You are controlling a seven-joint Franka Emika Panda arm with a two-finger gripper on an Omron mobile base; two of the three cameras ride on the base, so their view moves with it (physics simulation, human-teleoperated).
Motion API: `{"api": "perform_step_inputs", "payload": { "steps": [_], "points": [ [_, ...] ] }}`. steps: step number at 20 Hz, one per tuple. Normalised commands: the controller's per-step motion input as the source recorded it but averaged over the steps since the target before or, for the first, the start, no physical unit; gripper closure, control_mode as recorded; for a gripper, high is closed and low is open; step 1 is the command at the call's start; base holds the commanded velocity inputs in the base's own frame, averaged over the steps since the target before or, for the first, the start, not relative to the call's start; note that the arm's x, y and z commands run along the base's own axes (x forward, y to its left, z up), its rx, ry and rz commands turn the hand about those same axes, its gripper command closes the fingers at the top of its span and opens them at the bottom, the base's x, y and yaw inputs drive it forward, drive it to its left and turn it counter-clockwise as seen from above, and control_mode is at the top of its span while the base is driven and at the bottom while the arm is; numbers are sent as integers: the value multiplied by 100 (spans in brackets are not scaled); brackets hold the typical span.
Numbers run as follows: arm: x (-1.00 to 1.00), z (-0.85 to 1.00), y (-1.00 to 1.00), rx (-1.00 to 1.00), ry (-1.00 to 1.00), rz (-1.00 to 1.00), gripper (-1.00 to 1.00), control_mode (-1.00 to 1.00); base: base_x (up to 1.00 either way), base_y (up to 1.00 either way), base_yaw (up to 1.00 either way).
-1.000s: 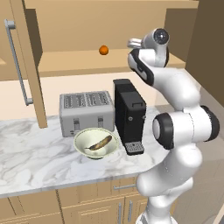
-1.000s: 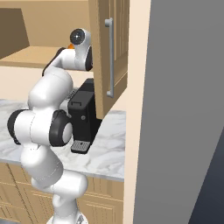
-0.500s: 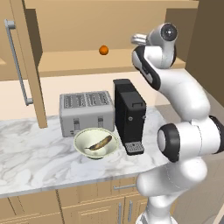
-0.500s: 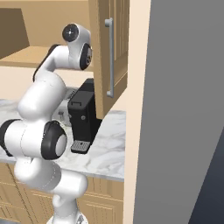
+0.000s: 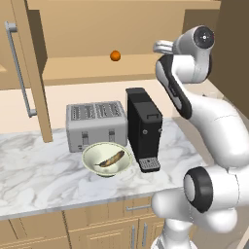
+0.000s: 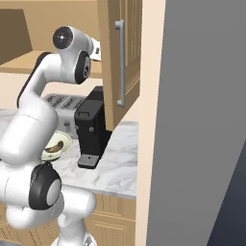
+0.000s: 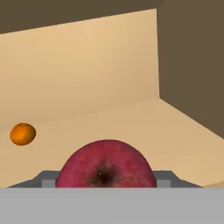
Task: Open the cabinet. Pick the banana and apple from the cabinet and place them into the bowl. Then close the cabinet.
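Observation:
The cabinet (image 5: 97, 29) stands open, its left door (image 5: 19, 73) and right door (image 6: 126, 57) swung out. My gripper (image 5: 163, 47) is at the right front of the shelf, also seen as gripper (image 6: 96, 48). In the hand view the dark-red apple (image 7: 107, 168) sits right between the fingers (image 7: 48, 178), and the gripper (image 7: 107, 181) is shut on it. The banana (image 5: 111, 159) lies in the cream-green bowl (image 5: 90, 153) on the counter, in front of the toaster. From the right, the bowl (image 6: 65, 139) and banana (image 6: 55, 146) show beside my arm.
An orange ball (image 5: 115, 56) rests on the cabinet shelf, left of the hand, orange ball (image 7: 22, 134). A grey toaster (image 5: 95, 124) and a black coffee machine (image 5: 143, 126) stand on the marble counter (image 5: 39, 175). A tall grey wall (image 6: 202, 120) bounds the right.
The arm's upper joints have swung to the right and back from the cabinet, drawing the hand toward the shelf's right front. The bowl, banana and orange ball have not moved.

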Motion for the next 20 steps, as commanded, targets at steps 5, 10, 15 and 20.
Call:
{"api": "perform_step_inputs", "payload": {
  "steps": [5, 10, 15, 20],
  "points": [
    [-88, 0, 11, -1, 0, 0, 100, -100, 0, 0, 0],
    [-80, 0, 23, -1, 6, 5, 100, -100, 0, 0, 0],
    [-69, 0, 26, -2, 10, 9, 100, -100, 0, 0, 0],
    [-55, 0, 30, -4, 14, 13, 100, -100, 0, 0, 0]
  ]
}}
